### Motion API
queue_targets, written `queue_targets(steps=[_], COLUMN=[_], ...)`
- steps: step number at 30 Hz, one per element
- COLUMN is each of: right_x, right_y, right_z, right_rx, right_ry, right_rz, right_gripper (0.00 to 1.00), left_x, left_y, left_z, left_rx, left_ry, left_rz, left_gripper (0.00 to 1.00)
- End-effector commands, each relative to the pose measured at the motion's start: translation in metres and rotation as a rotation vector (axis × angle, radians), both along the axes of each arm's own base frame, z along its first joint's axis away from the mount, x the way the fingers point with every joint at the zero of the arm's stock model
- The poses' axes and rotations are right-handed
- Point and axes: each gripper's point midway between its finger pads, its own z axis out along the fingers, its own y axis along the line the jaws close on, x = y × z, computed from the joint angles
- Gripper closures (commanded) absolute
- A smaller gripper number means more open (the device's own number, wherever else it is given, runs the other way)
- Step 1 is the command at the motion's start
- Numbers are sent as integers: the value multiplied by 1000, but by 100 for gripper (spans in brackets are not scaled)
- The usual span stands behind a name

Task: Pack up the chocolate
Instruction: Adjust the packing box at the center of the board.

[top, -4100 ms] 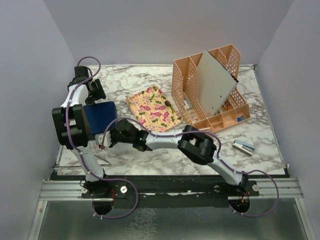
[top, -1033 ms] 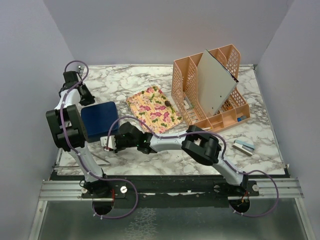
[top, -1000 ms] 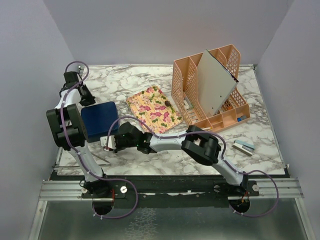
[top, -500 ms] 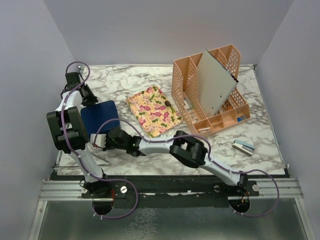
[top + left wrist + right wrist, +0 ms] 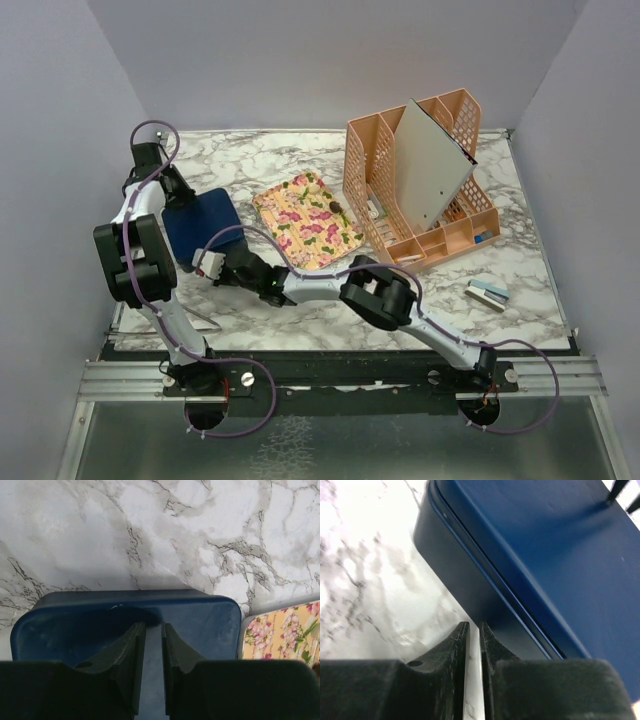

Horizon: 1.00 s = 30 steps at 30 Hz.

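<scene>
Your left hand (image 5: 153, 625) hovers over the closed blue box (image 5: 205, 228) near its 11 o'clock corner and your right hand (image 5: 474, 624) sits beside its 6 o'clock wall, both released with fingers a slit apart, while the chocolate (image 5: 336, 211) lies on the floral cloth (image 5: 300, 225) at the box's 3 o'clock.

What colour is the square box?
The box is dark blue; right wrist view shows it best.

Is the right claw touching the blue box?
Cannot tell. Right wrist view: the right claw ends by the blue box wall; neither contact nor gap shows plainly.
</scene>
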Motion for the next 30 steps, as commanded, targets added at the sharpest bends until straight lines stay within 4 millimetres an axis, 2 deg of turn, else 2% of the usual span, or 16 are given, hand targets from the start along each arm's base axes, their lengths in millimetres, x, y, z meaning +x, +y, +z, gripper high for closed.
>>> queue_targets(steps=[1,4,7,8,11,15,17,20,23,26,30], right_x=[31,7,-13,-17,-30,-27,-23,-30,-26,-22,-22], right_y=[-29,-33,-44,-49,-55,-61,-63,-59,-54,-47,-36], right_z=[21,35,66,84,109,132,135,126,117,104,90], right_rx=[63,94,173,208,272,361,383,328,275,250,183], right_ry=[-12,36,85,85,126,204,208,166,120,82,-16], right_rz=[-99,-20,23,32,63,9,-22,51,78,115,198], right_gripper=[78,72,64,61,55,50,47,49,54,53,36], left_x=[-19,0,11,14,13,16,24,32,36,40,50], left_y=[-6,4,15,19,30,35,39,34,24,26,25], left_z=[-3,36,74,84,102,97,92,77,62,53,44], left_rx=[-10,33,86,102,170,241,260,213,145,140,130], left_ry=[98,23,-27,-43,-67,-66,-56,-22,-14,-31,-44], left_rz=[2,17,36,44,66,-9,-35,-76,-92,-62,-79], left_gripper=[72,62,52,49,37,19,15,30,47,50,44])
